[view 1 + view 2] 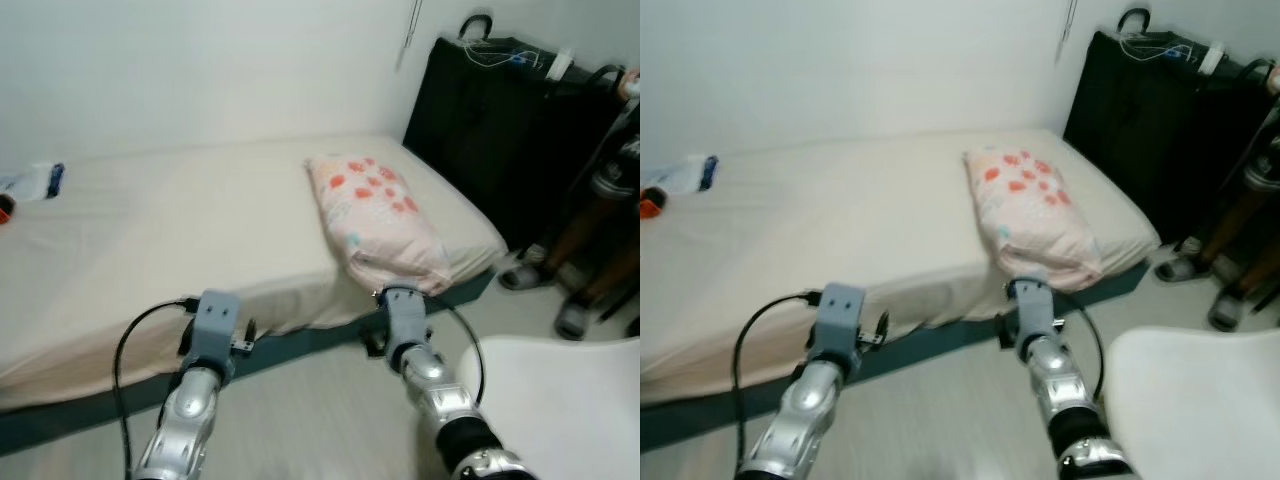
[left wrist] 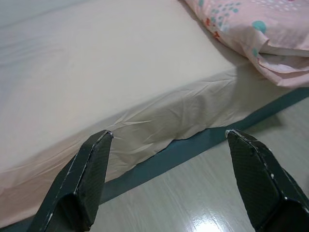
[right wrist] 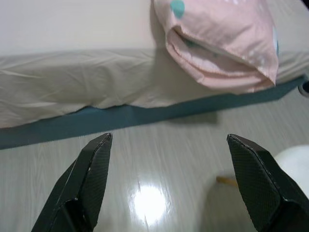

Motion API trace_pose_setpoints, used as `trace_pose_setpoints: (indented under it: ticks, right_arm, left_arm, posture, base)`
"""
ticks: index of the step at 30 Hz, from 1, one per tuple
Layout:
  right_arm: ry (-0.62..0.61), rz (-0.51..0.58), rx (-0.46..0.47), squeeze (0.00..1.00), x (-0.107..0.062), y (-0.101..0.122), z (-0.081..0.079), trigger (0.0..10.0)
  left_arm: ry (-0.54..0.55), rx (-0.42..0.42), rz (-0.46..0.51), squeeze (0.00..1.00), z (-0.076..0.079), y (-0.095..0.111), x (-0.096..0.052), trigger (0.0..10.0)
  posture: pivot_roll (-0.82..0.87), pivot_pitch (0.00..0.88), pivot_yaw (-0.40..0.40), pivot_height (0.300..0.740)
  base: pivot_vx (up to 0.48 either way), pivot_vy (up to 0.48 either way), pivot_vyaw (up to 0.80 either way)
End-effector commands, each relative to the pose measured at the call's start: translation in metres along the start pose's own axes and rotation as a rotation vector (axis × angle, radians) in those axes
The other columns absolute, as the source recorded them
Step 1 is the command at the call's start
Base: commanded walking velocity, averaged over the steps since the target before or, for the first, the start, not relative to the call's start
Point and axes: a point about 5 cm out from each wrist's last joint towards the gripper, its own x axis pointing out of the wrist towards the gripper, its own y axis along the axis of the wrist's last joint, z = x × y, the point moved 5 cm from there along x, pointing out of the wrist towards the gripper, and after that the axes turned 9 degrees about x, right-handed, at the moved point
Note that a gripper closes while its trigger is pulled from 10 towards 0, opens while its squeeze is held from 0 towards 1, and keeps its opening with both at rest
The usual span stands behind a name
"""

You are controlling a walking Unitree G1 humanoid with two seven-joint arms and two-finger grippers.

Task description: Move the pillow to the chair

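A: Pillow (image 1: 378, 222) position? Pink case, red and teal blotches, lying on the bed (image 1: 180, 240) at its near right corner, one end hanging a little past the mattress edge.

B: Confirmed. Wall is behind the bed; the pillow is angled, its far end toward the wall, its near end toward the robot.

A: Right arm?

B: Reaching forward and low over the floor (image 1: 320, 410). Right hand (image 3: 169, 140) is just short of the bed edge, in front of the overhanging end of the pillow. Fingers (image 3: 91, 179) spread wide, nothing between them. Not touching the pillow.

A: Left arm?

B: Also stretched forward, about level with the right. Left hand (image 2: 169, 140) faces the bed's side sheet and the dark base strip under it. Fingers (image 2: 87, 179) wide apart, holding nothing. The pillow is off to its right, well apart.

A: Chair?

B: White chair (image 1: 560, 400) at the robot's near right, seat just beside the right forearm. Pillow is apart from it, with floor between.

A: Other notes?

B: Black bag (image 1: 500, 120) against the wall past the bed's right end. A person's legs (image 1: 590, 250) in sandals stand beside it. Small items (image 1: 30, 185) at the bed's far left, too blurred to tell what they are.
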Motion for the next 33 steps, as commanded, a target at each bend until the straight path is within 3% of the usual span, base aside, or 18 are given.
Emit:
trace_pose_setpoints:
  ticks: [1,8,33]
  right_arm:
    - [0.014,0.020,-0.002,0.00,0.001,0.004,-0.004,10.0]
    - [0.021,0.027,-0.006,0.00,0.001,0.007,-0.007,10.0]
    - [0.023,0.023,-0.010,0.00,0.001,0.005,-0.006,10.0]
  left_arm:
    - [0.023,-0.006,-0.007,0.00,-0.004,-0.002,0.000,10.0]
    - [0.005,-0.019,0.035,0.00,-0.003,0.006,0.001,10.0]
    - [-0.006,-0.022,0.043,0.00,0.001,0.007,0.001,10.0]
  posture:
    - [0.05,0.000,-0.089,0.740]
    - [0.05,0.000,-0.088,0.740]
    - [0.04,0.000,-0.090,0.740]
  base:
    - [0.000,0.000,0.00]
    - [0.073,0.000,0.00]
    - [0.327,0.000,0.00]
